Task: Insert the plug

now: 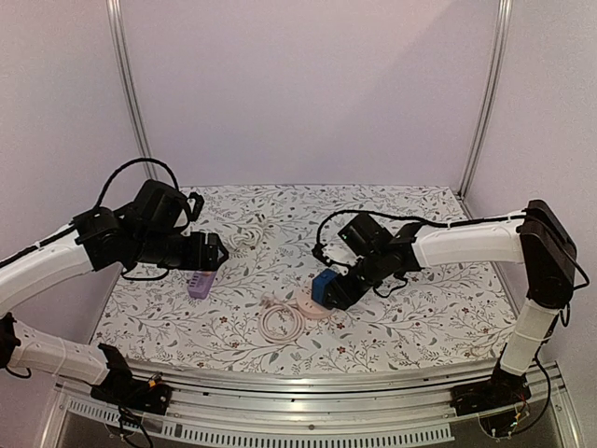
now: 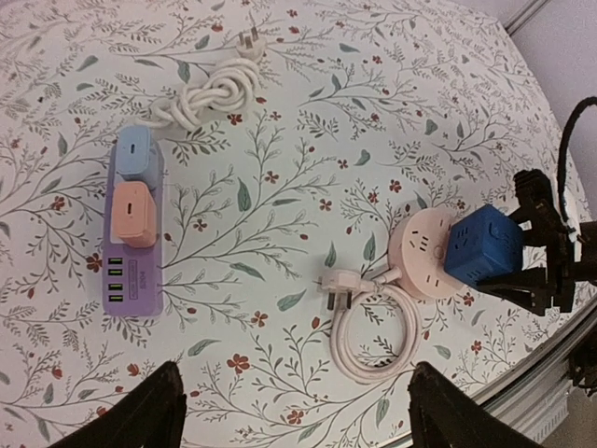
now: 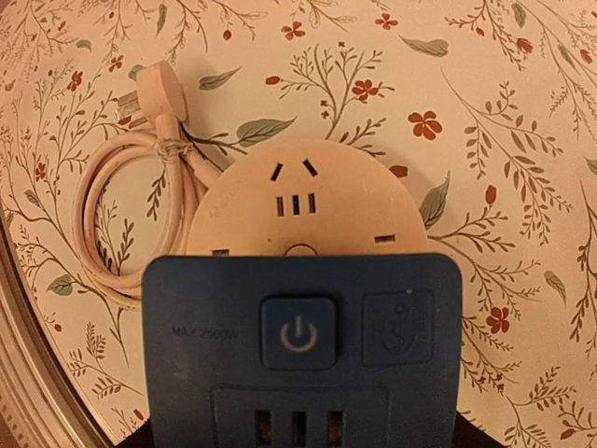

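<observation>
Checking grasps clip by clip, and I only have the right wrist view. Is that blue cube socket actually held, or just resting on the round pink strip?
Observer: Held. The left wrist view shows the right fingers clamped on opposite sides of the blue cube socket, over one side of the round pink strip. I cannot tell whether the two touch.
Operator: And the other arm? I see none of it.
Observer: The left fingers stand wide apart with nothing between them, above a purple power strip.
</observation>
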`<state>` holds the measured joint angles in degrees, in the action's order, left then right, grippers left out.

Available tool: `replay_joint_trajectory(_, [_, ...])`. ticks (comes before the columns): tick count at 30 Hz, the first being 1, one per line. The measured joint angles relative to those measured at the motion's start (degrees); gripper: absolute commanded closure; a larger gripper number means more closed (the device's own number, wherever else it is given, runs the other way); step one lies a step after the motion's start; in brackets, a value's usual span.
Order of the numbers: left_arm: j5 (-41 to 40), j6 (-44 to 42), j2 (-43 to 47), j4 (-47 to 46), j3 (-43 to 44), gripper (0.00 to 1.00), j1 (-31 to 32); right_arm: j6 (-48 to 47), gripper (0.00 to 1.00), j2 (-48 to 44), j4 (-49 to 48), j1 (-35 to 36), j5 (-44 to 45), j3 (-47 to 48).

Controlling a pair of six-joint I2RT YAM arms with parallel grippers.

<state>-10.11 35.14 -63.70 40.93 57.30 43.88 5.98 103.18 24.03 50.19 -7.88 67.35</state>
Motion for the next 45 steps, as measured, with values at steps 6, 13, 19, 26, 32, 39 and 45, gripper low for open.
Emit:
replay_joint_trajectory(6, [0.0,-0.02,-1.31,-0.07,0.9,0.18,0.33,-1.62,1.0,-0.63,-2.36,0.04,-0.07,-1.68])
replay_joint_trajectory(13, [-0.02,-0.02,-2.03,-0.37,1.88,0.18,1.03,-2.27,1.0,-1.07,-4.0,0.02,-0.35,-2.84])
replay_joint_trajectory(19, [-0.15,-0.02,-2.27,-0.28,2.47,0.18,1.73,-2.29,1.0,-1.16,-4.83,0.02,-0.35,-3.3])
replay_joint_trajectory(26, [-0.83,-0.02,-2.95,-0.26,3.58,0.18,2.25,-2.01,1.0,-0.96,-6.56,0.04,-0.26,-4.04])
replay_joint_trajectory(32, [-0.87,-0.07,-3.98,-0.11,4.28,0.18,2.64,-2.34,1.0,-0.59,-9.51,0.46,-0.15,-5.14])
replay_joint_trajectory(39, [-0.87,-0.59,-4.7,0.17,4.83,0.18,2.99,-8.87,1.0,-0.83,-9.86,0.92,1.57,-6.29])
replay_joint_trajectory(45, [-0.87,-0.66,-4.81,0.26,5.14,0.18,3.02,-10.8,1.0,2.03,-3.15,0.92,1.57,-0.42])
